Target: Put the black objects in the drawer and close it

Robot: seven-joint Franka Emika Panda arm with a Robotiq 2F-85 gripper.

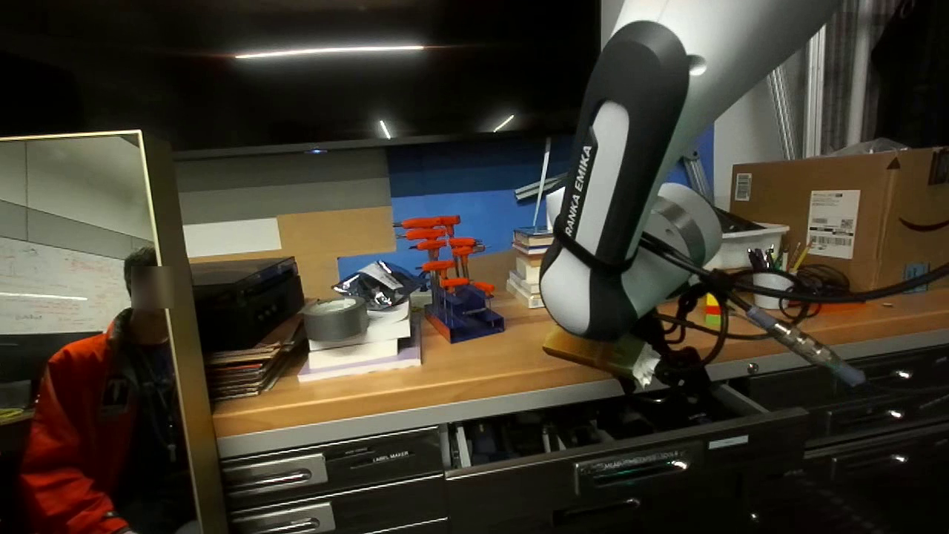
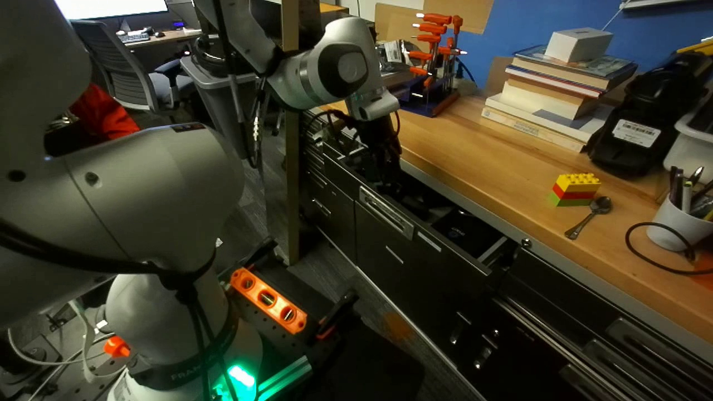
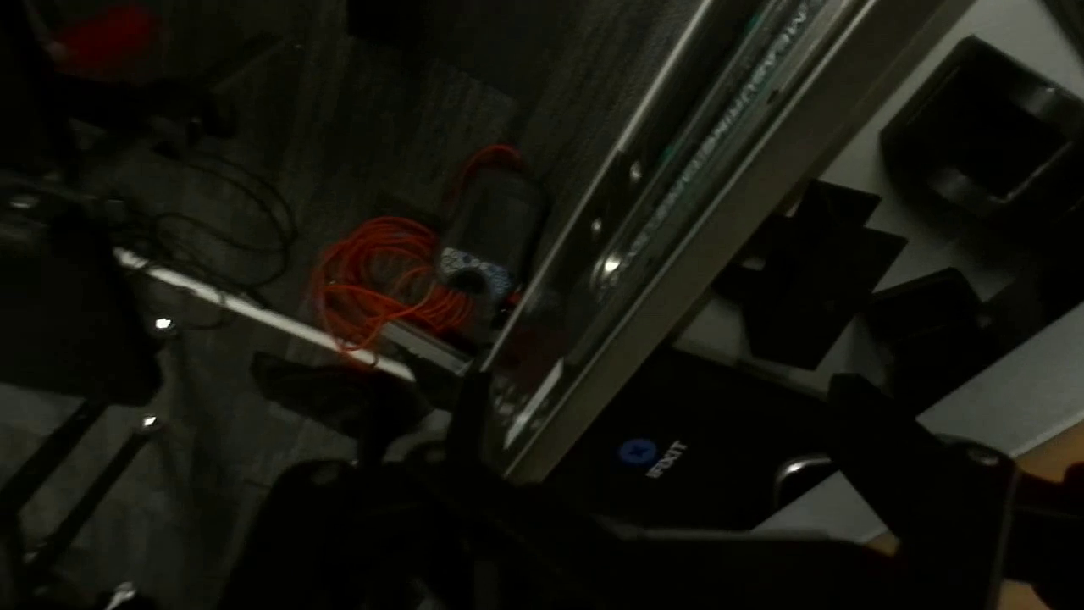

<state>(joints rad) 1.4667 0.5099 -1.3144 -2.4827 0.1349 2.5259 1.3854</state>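
Observation:
The drawer (image 1: 519,493) stands pulled out of the workbench, with tools and dark items inside. Above it my gripper (image 2: 387,174) points down, its dark fingers spread and nothing held between them. In the wrist view the gripper (image 3: 665,407) straddles part of the drawer's front rim (image 3: 707,263); contact there I cannot tell. Several black items lie within, among them a hollow block (image 3: 987,127), a flat cut piece (image 3: 813,288) and a smaller block (image 3: 931,322). Which of these are the black objects of the task, I cannot tell. A black iFixit case (image 3: 711,407) is also inside.
On the benchtop stand a red-handled tool rack (image 1: 452,256), a book stack (image 2: 551,97), a black bag (image 2: 640,120), a toy-brick block (image 2: 576,189), a spoon (image 2: 590,216) and a pen cup (image 2: 677,225). Orange cable (image 3: 381,271) lies on the floor.

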